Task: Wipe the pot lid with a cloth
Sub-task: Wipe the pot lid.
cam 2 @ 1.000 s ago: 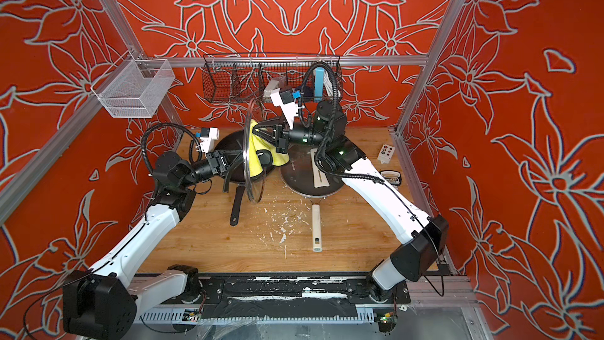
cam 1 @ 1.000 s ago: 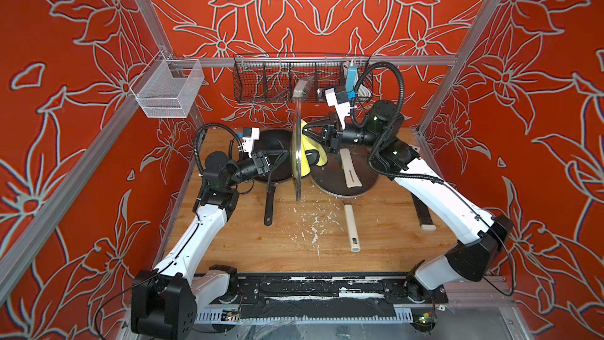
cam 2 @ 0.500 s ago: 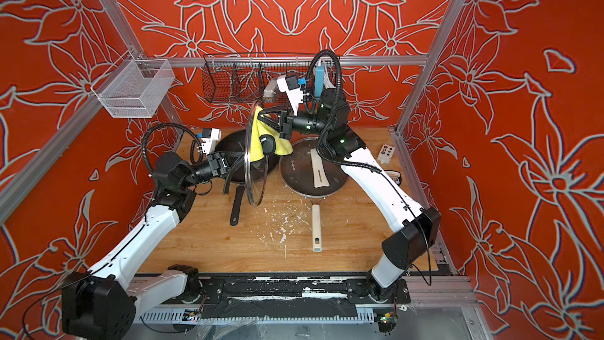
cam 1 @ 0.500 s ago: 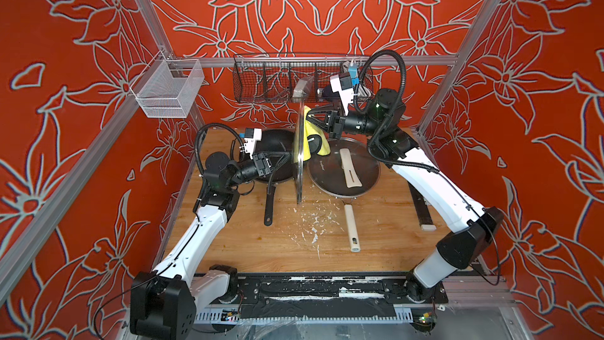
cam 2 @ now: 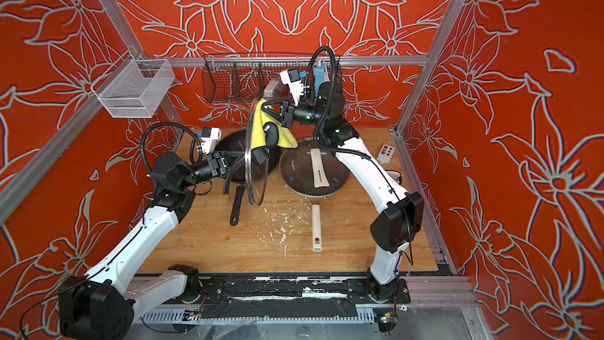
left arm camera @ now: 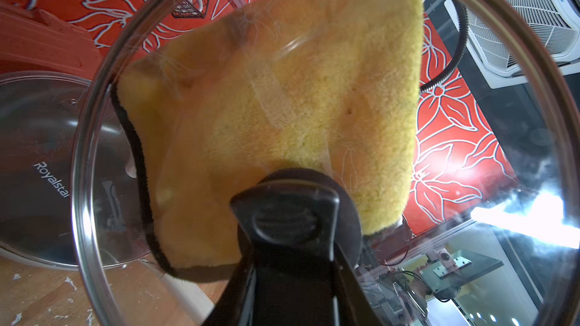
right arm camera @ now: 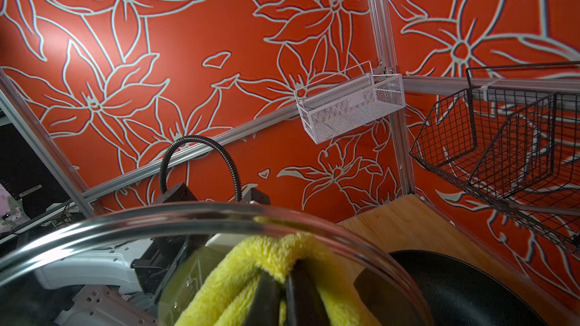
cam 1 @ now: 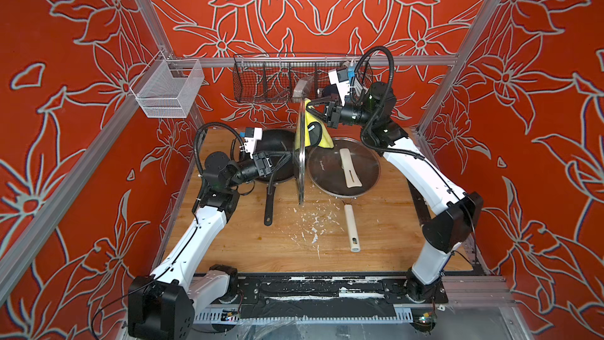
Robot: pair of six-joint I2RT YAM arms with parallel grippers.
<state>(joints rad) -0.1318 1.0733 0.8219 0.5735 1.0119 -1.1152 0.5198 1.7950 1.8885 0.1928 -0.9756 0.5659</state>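
A glass pot lid (cam 1: 301, 171) (cam 2: 253, 179) stands upright on edge above the board. My left gripper (cam 1: 287, 158) (cam 2: 241, 162) is shut on its black knob (left arm camera: 288, 214) from the left side. The fluffy yellow cloth (cam 1: 309, 122) (cam 2: 258, 122) lies against the lid's other face, near its upper rim. My right gripper (cam 1: 310, 107) (cam 2: 268, 106) is shut on a fold of it. Through the glass in the left wrist view the cloth (left arm camera: 282, 105) covers much of the lid (left arm camera: 94, 214). In the right wrist view the fingers (right arm camera: 270, 296) pinch the cloth (right arm camera: 238, 277) just under the lid's rim (right arm camera: 188, 214).
A second glass lid with a cream handle (cam 1: 349, 168) sits on a pan at the right of the held lid. A black frying pan (cam 1: 277, 139) lies behind the left gripper. White crumbs (cam 1: 310, 224) dot the board. A black wire basket (cam 1: 277, 83) and a white mesh basket (cam 1: 166, 89) hang on the frame.
My right gripper has carried the cloth up the lid's face, from around its middle to near the top rim. The left arm and the lid have stayed put.
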